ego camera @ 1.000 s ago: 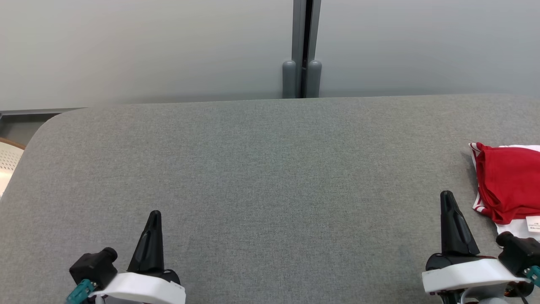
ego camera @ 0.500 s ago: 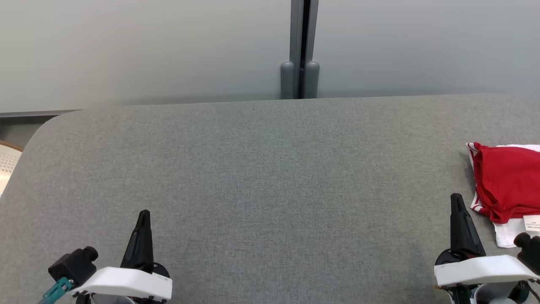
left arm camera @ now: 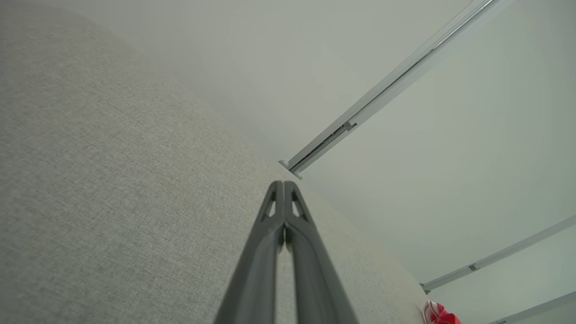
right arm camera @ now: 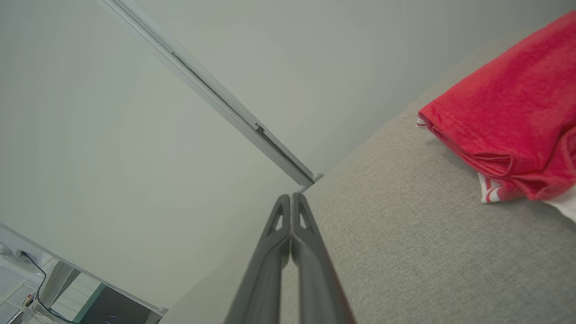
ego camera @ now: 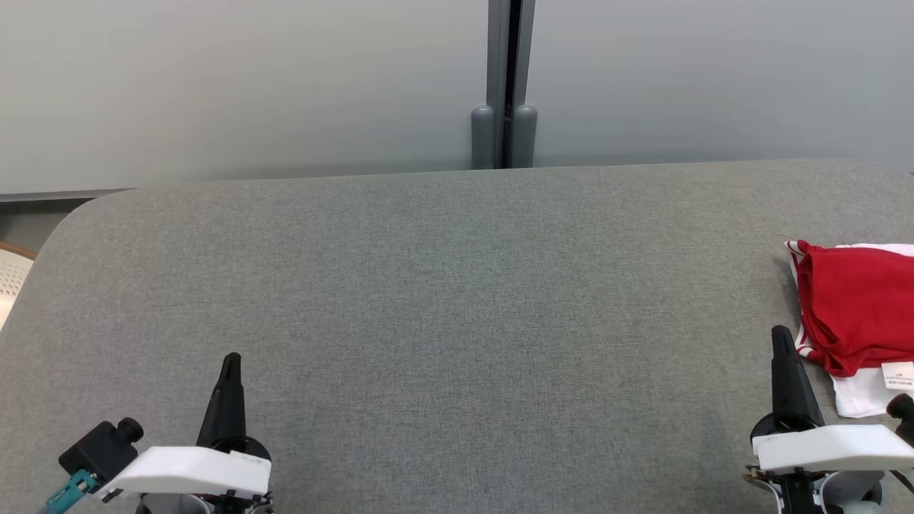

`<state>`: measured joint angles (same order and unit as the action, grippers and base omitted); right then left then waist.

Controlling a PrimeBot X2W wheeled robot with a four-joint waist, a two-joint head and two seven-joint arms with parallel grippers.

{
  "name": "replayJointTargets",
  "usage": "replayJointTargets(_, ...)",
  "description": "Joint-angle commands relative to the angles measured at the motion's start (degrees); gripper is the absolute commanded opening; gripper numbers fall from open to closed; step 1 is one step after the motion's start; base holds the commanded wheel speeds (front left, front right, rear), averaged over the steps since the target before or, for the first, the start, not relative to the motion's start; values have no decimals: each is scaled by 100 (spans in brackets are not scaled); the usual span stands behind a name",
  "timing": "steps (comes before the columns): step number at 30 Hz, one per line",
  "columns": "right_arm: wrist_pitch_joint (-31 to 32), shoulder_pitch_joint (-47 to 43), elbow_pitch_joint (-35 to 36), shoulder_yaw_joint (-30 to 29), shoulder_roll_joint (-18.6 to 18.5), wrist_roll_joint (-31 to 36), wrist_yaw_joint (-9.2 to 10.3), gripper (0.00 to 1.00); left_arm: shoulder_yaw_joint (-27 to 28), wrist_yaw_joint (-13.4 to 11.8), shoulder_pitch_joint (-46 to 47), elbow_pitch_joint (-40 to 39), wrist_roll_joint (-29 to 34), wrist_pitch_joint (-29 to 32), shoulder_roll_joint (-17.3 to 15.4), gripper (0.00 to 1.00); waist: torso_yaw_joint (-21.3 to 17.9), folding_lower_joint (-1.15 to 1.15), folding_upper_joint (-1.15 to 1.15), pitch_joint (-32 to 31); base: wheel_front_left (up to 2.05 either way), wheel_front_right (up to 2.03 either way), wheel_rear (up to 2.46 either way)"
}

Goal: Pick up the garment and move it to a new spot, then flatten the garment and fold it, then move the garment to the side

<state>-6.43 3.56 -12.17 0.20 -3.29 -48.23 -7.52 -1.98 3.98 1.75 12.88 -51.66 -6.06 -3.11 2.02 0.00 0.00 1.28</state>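
**Red-and-white garment folded at right table edge, both grippers clenched and empty**

Red cloth on top, white cloth under it: the garment (ego camera: 853, 307) lies in a folded bundle on the grey fabric table (ego camera: 457, 285), at the far right of the head view and cut off by the frame edge. Red-striped white trim shows along its left side. A small white label (ego camera: 897, 374) sits on the white layer at the near end. Print on it is too small to read.

The right gripper (ego camera: 780, 333) is at lower right in the head view, pointing up the frame. Its fingers are pressed together with nothing between them. The tip is near the garment's striped left edge but not touching, with a strip of grey table between them. The right wrist view shows the same: tips closed, with the red fold off to the upper right, apart from the fingers.

The left gripper (ego camera: 230, 358) is at lower left in the head view, also clamped tight on nothing, well apart from the garment. The left wrist view shows both fingers meeting at the tip, and a small bit of red garment in the lower right corner, far along the table. Neither tip touches the table.

A black camera block (ego camera: 100, 450) with a teal connector (ego camera: 68, 492) sits beside the left wrist. The pale grey wall (ego camera: 250, 86) runs behind the table, split by a vertical grey post (ego camera: 505, 64) with two rounded caps at its base. A white perforated object (ego camera: 10, 280) pokes in at the left edge, beyond the table corner.
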Motion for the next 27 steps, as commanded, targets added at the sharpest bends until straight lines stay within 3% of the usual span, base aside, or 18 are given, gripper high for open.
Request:
replayJointTargets(1, 43, 118, 51, -41, -59, -170, 1, 0, 49, 38, 198, -57, -159, 26, -50, 0, -2, 0, 0, -1, 0, 0, 0)
replayJointTargets(27, 490, 193, -38, -235, -71, -1886, 1, 0, 325, 174, 309, 2, -1732, 474, -63, 0, -64, 0, 0, -35, 0, 0, 0)
